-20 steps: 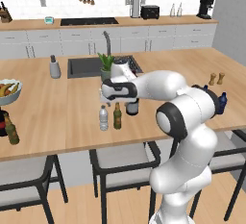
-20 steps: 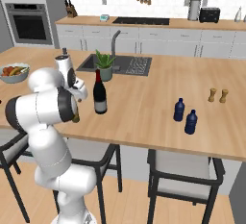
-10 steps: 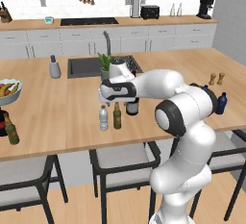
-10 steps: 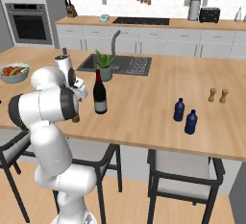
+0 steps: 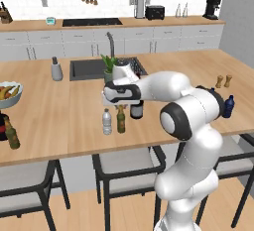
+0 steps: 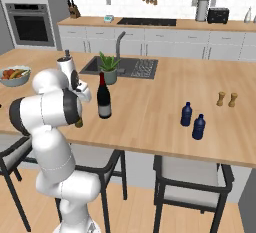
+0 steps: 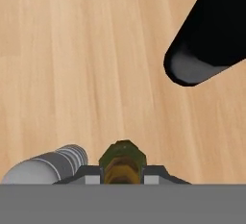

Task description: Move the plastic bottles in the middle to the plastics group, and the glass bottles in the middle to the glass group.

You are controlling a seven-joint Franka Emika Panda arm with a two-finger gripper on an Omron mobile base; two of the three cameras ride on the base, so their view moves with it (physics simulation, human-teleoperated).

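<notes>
Between the earlier pictures and now the arm hardly shifts, and the bottles stand where they stood. In the hand view the jaws sit on the two sides of the neck of the small brown beer bottle (image 7: 122, 163), very near or touching it; I cannot tell if they already grip it. I judge that the gripper (image 5: 120, 103) comes from above because the neck is the slim part that fits between the jaws.

Taking this beer bottle (image 5: 120, 119) as the landmark: the clear water bottle (image 5: 106, 122) stands just beside it on the bowl side, and the tall wine bottle (image 5: 136, 108) stands just beside it on the other side, a little further back on the table (image 5: 59, 121). The glass group (image 5: 11, 135) waits well apart, at the table end below the fruit bowl (image 5: 7, 94). The two dark blue bottles (image 6: 192, 120) stand well apart at the opposite end, near the wooden shakers (image 6: 226, 99).
</notes>
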